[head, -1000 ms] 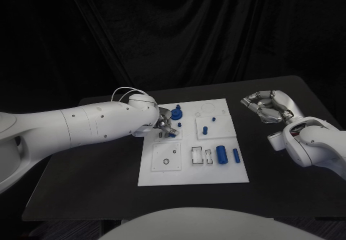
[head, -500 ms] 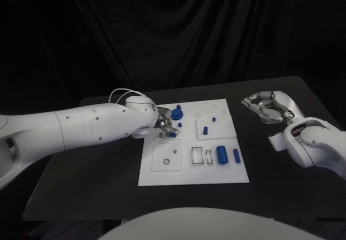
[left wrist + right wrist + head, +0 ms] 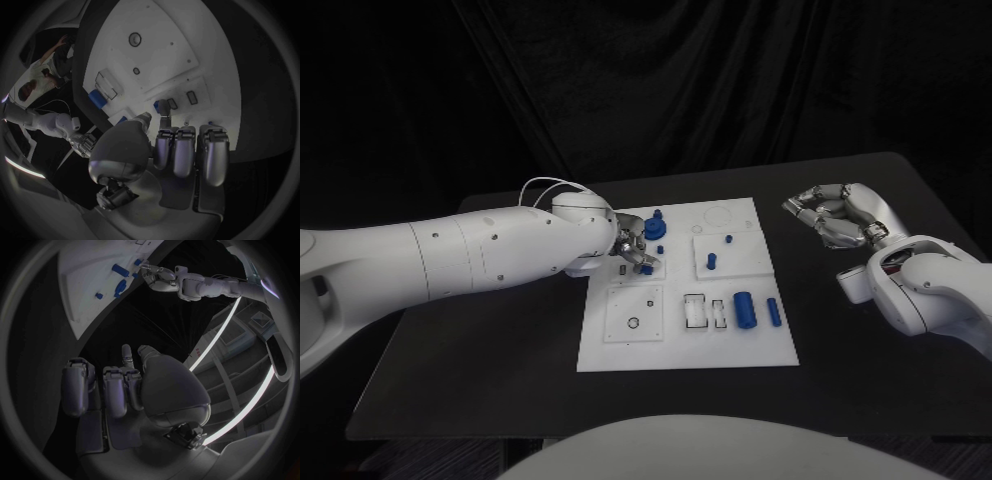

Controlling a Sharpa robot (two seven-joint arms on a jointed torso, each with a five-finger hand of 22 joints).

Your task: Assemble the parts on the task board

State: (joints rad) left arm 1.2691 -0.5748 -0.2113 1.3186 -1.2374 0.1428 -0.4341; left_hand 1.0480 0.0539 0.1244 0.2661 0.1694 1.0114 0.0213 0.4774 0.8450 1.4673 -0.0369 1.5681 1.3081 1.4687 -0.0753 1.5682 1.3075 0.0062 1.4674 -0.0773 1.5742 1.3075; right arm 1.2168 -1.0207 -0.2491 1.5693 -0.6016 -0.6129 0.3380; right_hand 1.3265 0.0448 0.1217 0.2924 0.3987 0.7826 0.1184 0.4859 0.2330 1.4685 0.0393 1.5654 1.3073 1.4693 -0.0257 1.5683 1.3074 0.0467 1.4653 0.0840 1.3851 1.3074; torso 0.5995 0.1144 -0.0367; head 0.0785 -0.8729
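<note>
The white task board point(image 3: 687, 345) lies mid-table. My left hand point(image 3: 629, 248) hovers low over its upper left part. In the left wrist view the thumb and one finger point(image 3: 164, 107) are closed above a small blue part point(image 3: 156, 106) on the board; that small blue part point(image 3: 646, 268) sits under the fingertips. A blue knob point(image 3: 656, 226), a small peg point(image 3: 710, 262), a thick cylinder point(image 3: 744, 311) and a slim bar point(image 3: 773, 311) rest on the board. My right hand point(image 3: 834, 214) hangs off the board's right side, fingers curled, holding nothing.
Empty outlined slots point(image 3: 692, 310) and a square plate with a ring point(image 3: 633, 314) mark the board's lower half. Black table point(image 3: 473, 350) surrounds the board on every side. The right wrist view shows the board point(image 3: 81, 290) and my left hand point(image 3: 159, 277) far off.
My left arm has turned slightly and the hand has edged up a little at the same spot on the board. The right hand has not moved.
</note>
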